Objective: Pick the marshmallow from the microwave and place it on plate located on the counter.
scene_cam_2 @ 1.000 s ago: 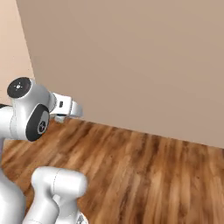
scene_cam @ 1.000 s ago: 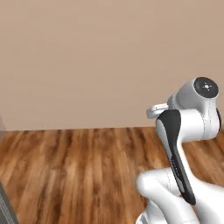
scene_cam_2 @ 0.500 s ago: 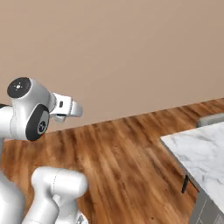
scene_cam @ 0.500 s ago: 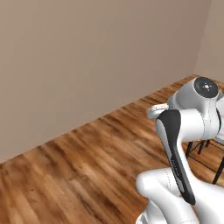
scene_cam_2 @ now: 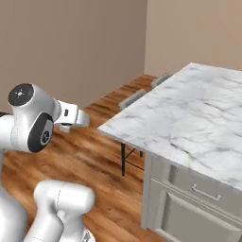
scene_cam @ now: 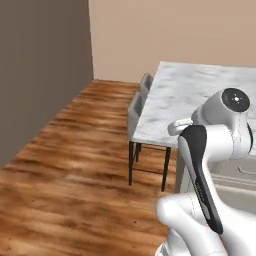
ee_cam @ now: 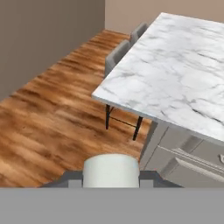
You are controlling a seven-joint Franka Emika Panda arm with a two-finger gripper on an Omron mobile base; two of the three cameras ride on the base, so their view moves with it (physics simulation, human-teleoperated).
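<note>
txt: none readable | labels/brands: none | nums/signs: none

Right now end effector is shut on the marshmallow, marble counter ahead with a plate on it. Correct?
No plate there: the hand view shows the counter top bare. The end effector is shut on the marshmallow, and the counter is ahead.

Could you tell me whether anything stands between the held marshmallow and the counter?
Nothing visible does. The end effector holds the marshmallow above the wood floor, short of the counter; two grey chairs sit tucked along one edge.
</note>
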